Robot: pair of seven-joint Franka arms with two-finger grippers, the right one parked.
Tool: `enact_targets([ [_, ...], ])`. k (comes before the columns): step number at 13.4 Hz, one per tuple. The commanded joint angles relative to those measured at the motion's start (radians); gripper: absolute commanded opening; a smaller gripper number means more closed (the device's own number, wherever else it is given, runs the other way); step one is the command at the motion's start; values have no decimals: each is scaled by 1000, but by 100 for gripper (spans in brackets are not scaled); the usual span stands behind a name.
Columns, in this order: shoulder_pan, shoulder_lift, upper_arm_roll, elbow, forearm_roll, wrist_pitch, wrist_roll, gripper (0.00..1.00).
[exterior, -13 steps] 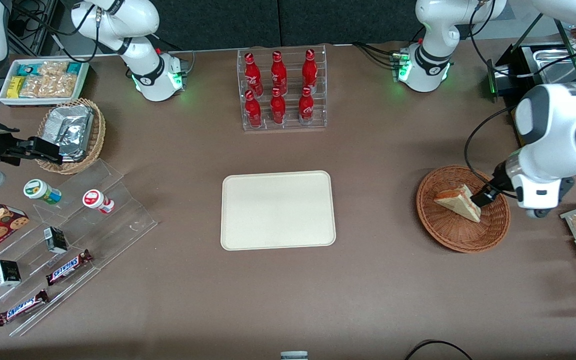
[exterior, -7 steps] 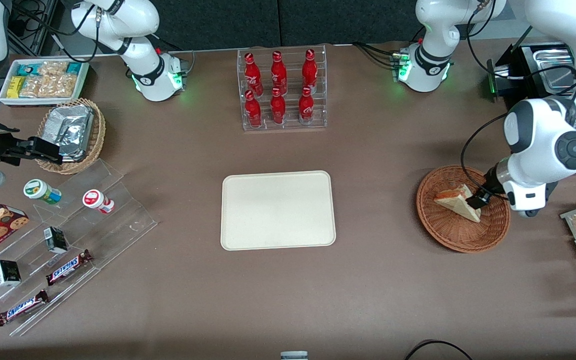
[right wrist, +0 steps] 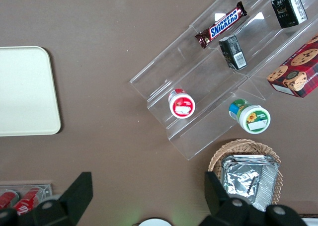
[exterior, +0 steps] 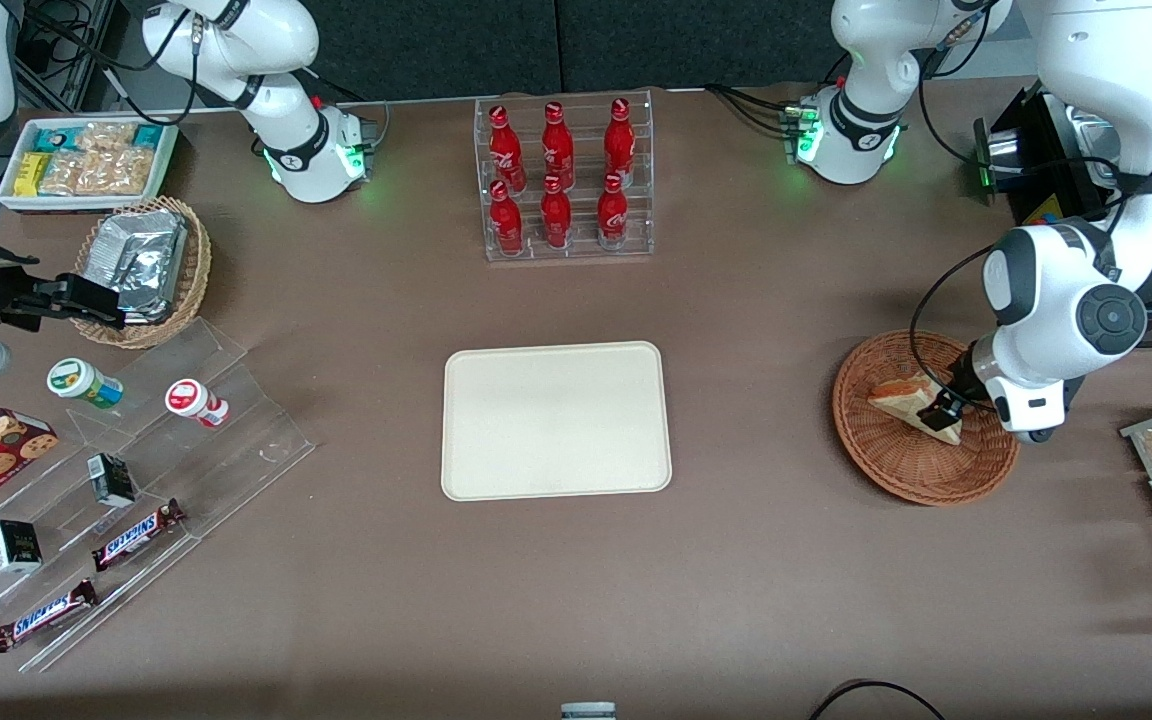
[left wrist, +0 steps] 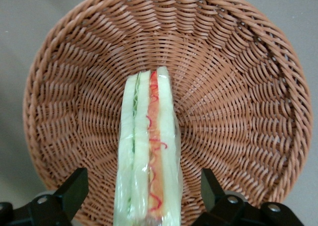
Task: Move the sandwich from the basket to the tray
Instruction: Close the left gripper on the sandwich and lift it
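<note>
Sandwich (exterior: 904, 397) lay in the wicker basket (exterior: 886, 465) at the frame's right, tool (exterior: 939, 411) lowered over it with fingers (left wrist: 74, 188) spread (one either side, not clenched), cream tray (exterior: 556, 420) at centre of the bench (exterior: 756, 580).

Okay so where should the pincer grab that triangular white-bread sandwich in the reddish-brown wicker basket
Probably across the two flat bread faces, coming straight down. The triangular white-bread sandwich stands on edge in the reddish-brown wicker basket, filling edge up, and the open pincer already straddles it, one finger on each side.
</note>
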Motion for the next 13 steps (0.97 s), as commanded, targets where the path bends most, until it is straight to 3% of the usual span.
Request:
enact_targets([
  [1,4,34,-4,-17,-10,52,-11,100],
  [5,-4,76,-4,-22,-2,72,-8,97],
  [7,-5,80,-4,-22,0,83,-6,38],
  [8,-5,77,-4,-20,1,80,-6,19],
  [9,-5,67,-6,-14,0,69,-1,11],
  [13,-8,-13,-38,93,1,-148,9,10],
])
